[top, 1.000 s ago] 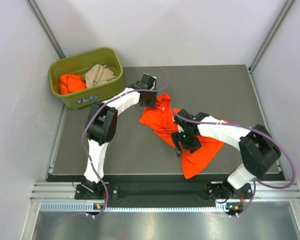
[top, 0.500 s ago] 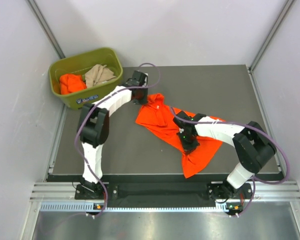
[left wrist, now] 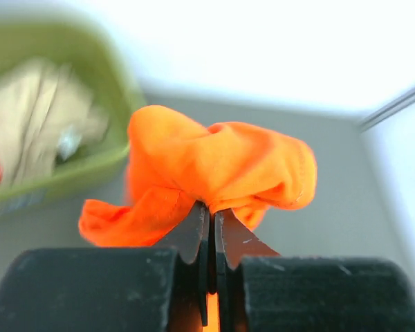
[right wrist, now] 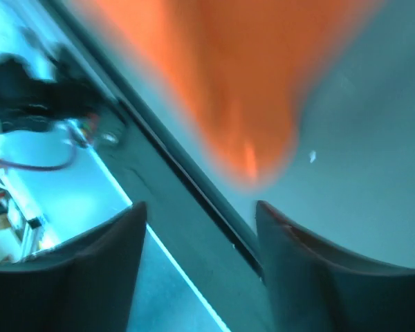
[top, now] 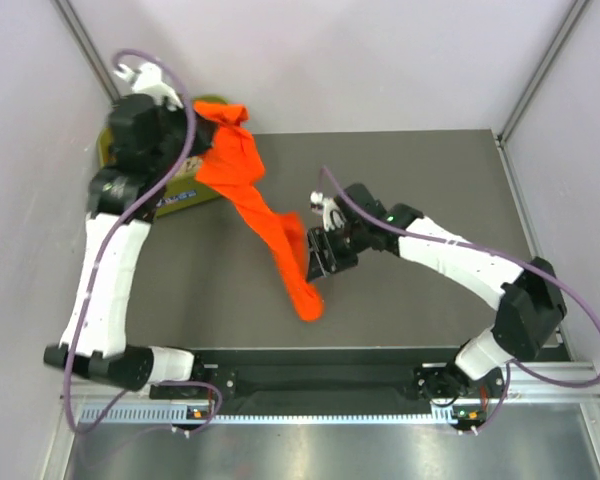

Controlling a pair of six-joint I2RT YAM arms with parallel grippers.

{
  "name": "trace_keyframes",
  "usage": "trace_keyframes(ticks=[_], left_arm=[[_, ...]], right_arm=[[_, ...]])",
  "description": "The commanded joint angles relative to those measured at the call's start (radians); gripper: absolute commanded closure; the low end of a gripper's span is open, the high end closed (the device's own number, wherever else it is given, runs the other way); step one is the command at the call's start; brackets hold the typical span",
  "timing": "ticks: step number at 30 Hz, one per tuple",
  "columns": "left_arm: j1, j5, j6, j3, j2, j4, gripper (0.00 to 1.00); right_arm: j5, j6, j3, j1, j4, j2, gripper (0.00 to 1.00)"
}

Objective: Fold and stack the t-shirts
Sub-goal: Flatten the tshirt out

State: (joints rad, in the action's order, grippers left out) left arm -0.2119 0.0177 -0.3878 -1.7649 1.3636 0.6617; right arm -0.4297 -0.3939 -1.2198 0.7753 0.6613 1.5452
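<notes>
Jaws of the left gripper (left wrist: 211, 213) are pressed shut on a bunched fold of the orange shirt (left wrist: 218, 162). In the left wrist view the cloth puffs out above the fingertips and a flap droops to the left. Behind it, out of focus, is the green bin (left wrist: 90, 169) with a beige shirt (left wrist: 34, 131) crumpled inside. From above, the left arm stands high over the far left corner of the table (top: 430, 170) and covers most of the bin. The orange shirt hangs from its gripper as a long twisted strip, widest near the top. It runs diagonally down and to the right, toward the middle of the near edge. The strip's lower tip lies low over the dark surface, but whether it touches cannot be told. The right gripper (top: 317, 255) sits just beside the lower part of the strip, on its right side, with its arm reaching in across the table from the right. Its jaws are spread wide and hold nothing. The right wrist view is heavily blurred, but it shows the two dark fingers (right wrist: 90, 270) well apart. The shirt's rounded end is beyond and above the gap between them, not inside it, and the table's near edge runs diagonally behind.
</notes>
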Motion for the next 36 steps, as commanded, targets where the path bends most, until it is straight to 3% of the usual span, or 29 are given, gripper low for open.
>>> trace_keyframes(ticks=[1,2,3,4,6,11,14,16,17,18,20,23,27,31,36], left_arm=[[-0.006,0.08,-0.091,-0.121,-0.04,-0.117,1.0],[-0.007,0.121,-0.141,-0.199,-0.012,-0.1,1.0],[-0.015,0.213,-0.17,-0.221,0.05,-0.093,1.0],[-0.088,0.212,-0.184,-0.225,0.074,-0.097,1.0],[-0.261,0.157,-0.166,-0.194,0.139,-0.097,1.0],[-0.478,0.182,-0.234,-0.015,0.277,-0.234,1.0],[-0.543,0.233,-0.206,-0.074,0.469,-0.176,0.69],[-0.56,0.222,-0.188,-0.137,0.524,-0.101,0.55],[-0.564,0.193,-0.168,-0.16,0.528,-0.09,0.27],[-0.566,0.176,-0.161,-0.154,0.514,-0.088,0.12],[-0.561,0.133,-0.142,-0.121,0.474,-0.1,0.02],[-0.534,0.05,-0.099,-0.078,0.37,-0.062,0.01],[-0.395,0.05,-0.106,0.083,0.238,-0.062,0.07],[-0.213,0.125,-0.134,0.275,0.111,-0.065,0.16],[-0.074,0.113,-0.042,0.424,-0.009,-0.01,0.19]], right_arm=[[-0.1,-0.009,-0.122,-0.072,0.029,-0.133,0.33],[-0.099,-0.026,-0.113,-0.115,0.041,-0.163,0.24],[-0.099,-0.057,-0.075,-0.213,0.063,-0.195,0.23],[-0.087,-0.066,-0.052,-0.266,0.086,-0.262,0.22],[-0.051,-0.057,0.012,-0.409,0.163,-0.328,0.22],[0.047,0.023,0.083,-0.562,0.303,-0.49,0.22],[0.074,0.032,0.144,-0.581,0.32,-0.551,0.22],[0.071,0.026,0.166,-0.582,0.32,-0.569,0.22],[0.074,0.021,0.174,-0.582,0.323,-0.571,0.22],[0.08,0.02,0.178,-0.585,0.324,-0.571,0.22],[0.1,0.02,0.183,-0.584,0.324,-0.568,0.21],[0.124,0.035,0.184,-0.585,0.314,-0.533,0.21],[0.126,0.047,0.203,-0.585,0.253,-0.45,0.22],[0.118,0.044,0.186,-0.57,0.174,-0.306,0.28],[0.151,0.076,0.027,-0.528,0.116,-0.096,0.4]])
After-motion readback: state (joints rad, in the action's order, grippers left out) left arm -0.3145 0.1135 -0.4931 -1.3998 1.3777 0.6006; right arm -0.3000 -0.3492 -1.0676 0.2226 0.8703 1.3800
